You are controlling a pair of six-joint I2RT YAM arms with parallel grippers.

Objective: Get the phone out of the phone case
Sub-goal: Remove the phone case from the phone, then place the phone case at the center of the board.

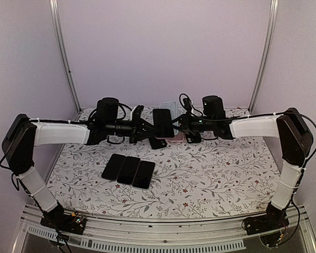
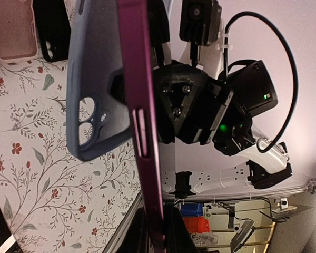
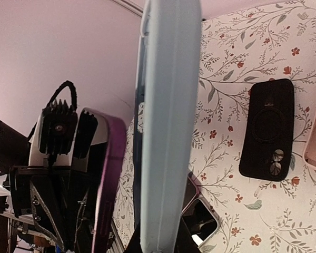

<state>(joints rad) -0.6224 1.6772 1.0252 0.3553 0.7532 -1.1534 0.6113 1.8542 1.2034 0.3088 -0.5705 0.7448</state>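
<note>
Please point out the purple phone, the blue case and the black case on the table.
purple phone (image 2: 139, 89): left wrist view, its side edge above the buttons.
blue case (image 3: 166, 132): right wrist view, its side edge.
black case (image 3: 267, 129): right wrist view, its middle.

Nothing legible anywhere from where I stand: no lettering, brand or number. The purple-edged phone (image 2: 142, 121), the blue-grey case (image 2: 92, 68) and the black case (image 3: 267, 129) on the flowered cloth (image 1: 216, 168) all show no readable print.

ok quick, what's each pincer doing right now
Left pincer: closed on the purple phone.
Right pincer: closed on the blue case.
</note>
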